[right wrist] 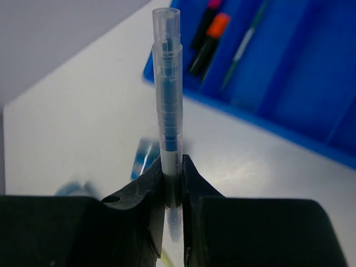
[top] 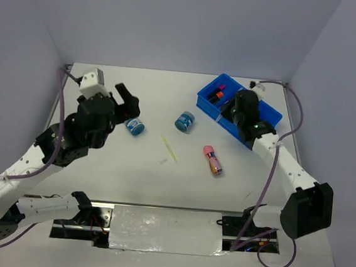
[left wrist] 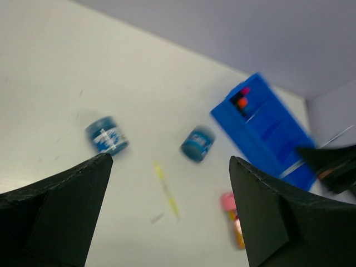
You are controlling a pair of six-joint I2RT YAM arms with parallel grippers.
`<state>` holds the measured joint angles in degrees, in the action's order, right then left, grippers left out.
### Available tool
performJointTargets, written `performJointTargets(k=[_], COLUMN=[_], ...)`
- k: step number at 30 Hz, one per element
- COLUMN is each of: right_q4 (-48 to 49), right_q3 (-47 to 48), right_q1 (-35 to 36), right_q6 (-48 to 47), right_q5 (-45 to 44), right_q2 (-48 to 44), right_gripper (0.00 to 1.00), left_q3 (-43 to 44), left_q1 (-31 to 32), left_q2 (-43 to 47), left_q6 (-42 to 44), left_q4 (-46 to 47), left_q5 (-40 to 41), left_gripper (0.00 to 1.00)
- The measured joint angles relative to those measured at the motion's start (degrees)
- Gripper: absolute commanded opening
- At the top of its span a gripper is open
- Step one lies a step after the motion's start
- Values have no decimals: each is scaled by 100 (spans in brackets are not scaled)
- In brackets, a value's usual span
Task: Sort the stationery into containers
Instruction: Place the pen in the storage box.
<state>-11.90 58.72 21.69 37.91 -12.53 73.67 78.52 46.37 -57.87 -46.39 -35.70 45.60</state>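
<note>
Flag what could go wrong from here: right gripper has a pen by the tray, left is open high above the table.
1. Right gripper pinches the clear pen near one end; the long free end could pivot in the grip or catch the blue tray wall on release.
2. Left gripper is open high above the table; if it comes down by the round tub, a nudge from one finger could roll it away.

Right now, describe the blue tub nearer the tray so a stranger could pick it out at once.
Find the blue divided tray at the far right of the white table. Just left of it sits a small round blue tub. Its twin lies farther left, away from the tray, and the pink-gold cylinder is closer to the arms' bases.
</note>
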Motion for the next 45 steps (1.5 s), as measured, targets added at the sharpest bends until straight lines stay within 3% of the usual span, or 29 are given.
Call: performJointTargets(k=[6, 12, 16, 20, 21, 22, 24, 26, 28, 30, 36, 40, 43, 45], right_q4=[-442, -678, -835, -925, -909, -916, -898, -890, -881, -883, -988, -1010, -1049, -1014], right_q3=[1589, 2271, 2389, 2785, 2798, 2798, 2802, 2809, 2815, 2850, 3080, 3101, 3080, 2935], right_q1=[-1045, -1405, -1464, -1493, -1495, -1499, -1510, -1521, -1521, -1521, -1521, -1375, -890, -229], right_q6=[417, 706, 787, 776, 774, 774, 780, 796, 785, 793, 717, 181, -656, -1276], right_q5=[-476, -393, -337, -306, -286, -262, -199, -155, -114, -74, 4, 74, 92, 280], right_q2=[1639, 2944, 3423, 3818, 3836, 3838, 3838, 3845, 3869, 3912, 3928, 3545, 2857, 2170], right_gripper=[0, 5, 5, 13, 15, 25, 34, 39, 52, 59, 61, 62, 62, 68], left_q3=[-1801, -2236, -2527, -2918, -3027, -3119, -3230, -3268, -3268, -3268, -3268, -3204, -2983, -2715], left_q1=[-2, -2, -2, -2, -2, -2, 0, -2, -2, -2, -2, 0, -2, -2], left_q2=[479, 553, 822, 986, 1010, 1019, 1012, 1005, 1003, 1003, 1008, 1008, 988, 916], left_q6=[267, 455, 590, 605, 605, 603, 603, 605, 605, 605, 586, 424, 247, 129], left_q4=[-168, -140, 44, 129, 131, 131, 133, 136, 144, 144, 136, -70, -428, -737], left_q5=[-734, -1349, -1738, -1921, -1967, -2006, -2083, -2144, -2170, -2192, -2192, -2006, -1700, -1449], left_gripper=[99, 99, 99, 99, 100, 99, 99, 99, 99, 100, 99, 99, 99, 99])
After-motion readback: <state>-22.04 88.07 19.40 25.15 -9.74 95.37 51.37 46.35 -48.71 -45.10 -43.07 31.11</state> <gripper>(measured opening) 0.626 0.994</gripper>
